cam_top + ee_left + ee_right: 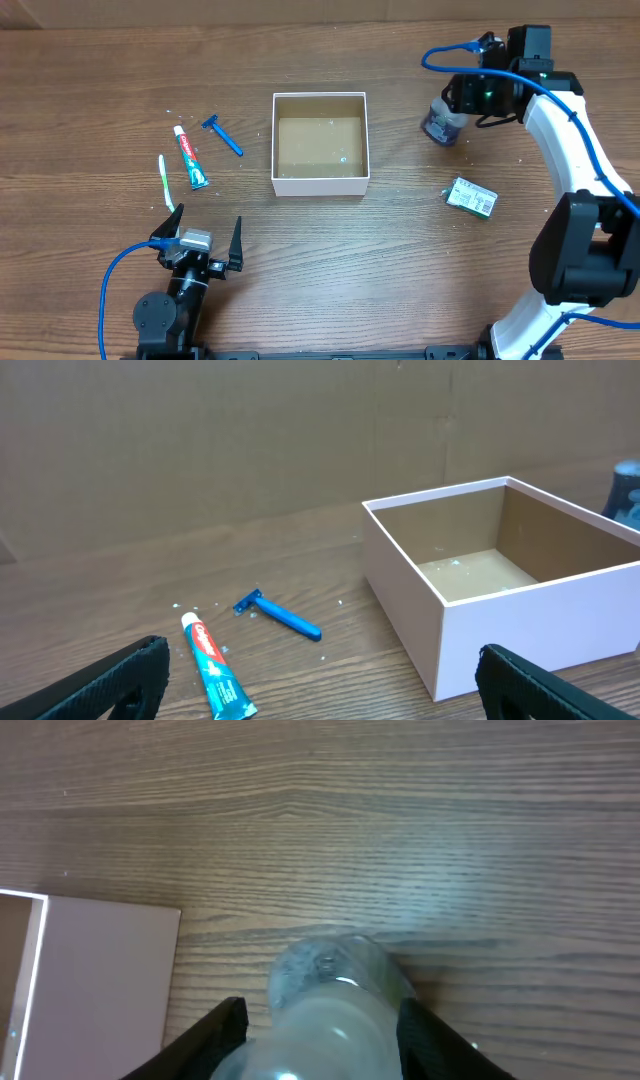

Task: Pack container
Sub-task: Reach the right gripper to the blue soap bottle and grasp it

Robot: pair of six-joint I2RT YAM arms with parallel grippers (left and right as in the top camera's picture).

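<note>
On the counter [400,260] there is one container [320,183], in the middle of the overhead view, a little above the centre. It is a square white box, and on its brown floor only some small pale specks are seen. To the left of it lie three things, one of each: a blue razor [223,135] nearest to the box, then a toothpaste tube [192,157], then a green and white toothbrush [168,183] at the far left. At the right side there is one clear bluish bottle [330,980] in the upper right, and one green packet [471,197] lower down, well apart from the box. There are two claws. The left claw [200,238], at the lower left of the frame, is spread wide and holds nothing. The right claw [320,1025] has its two fingers [225,1030] around the bottle, still closing on it.
</note>
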